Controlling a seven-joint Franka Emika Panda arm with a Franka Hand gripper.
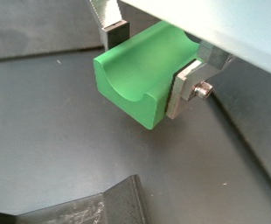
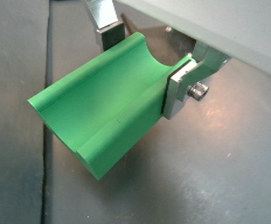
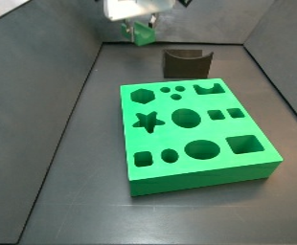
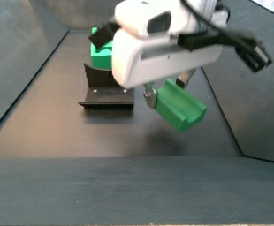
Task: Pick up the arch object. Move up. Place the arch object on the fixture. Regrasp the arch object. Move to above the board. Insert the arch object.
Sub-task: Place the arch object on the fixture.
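The arch object (image 1: pixel 138 77) is a small bright green block with a curved notch, and my gripper (image 1: pixel 149 61) is shut on it, one silver finger on each side. The other wrist view shows the same hold on the arch object (image 2: pixel 103 118) by the gripper (image 2: pixel 145 61). In a side view the gripper (image 3: pixel 141 27) hangs in the air with the arch object (image 3: pixel 144 36) beside the dark fixture (image 3: pixel 186 63), apart from it. The green board (image 3: pixel 193 139) with shaped holes lies flat beyond the fixture. In the other side view the arch object (image 4: pixel 178 107) hangs next to the fixture (image 4: pixel 106 93).
Grey walls enclose the dark floor (image 3: pixel 75 163) on the sides and back. An edge of the fixture (image 1: pixel 97 208) shows below the held piece in a wrist view. Part of the board (image 4: pixel 101 48) shows behind the fixture.
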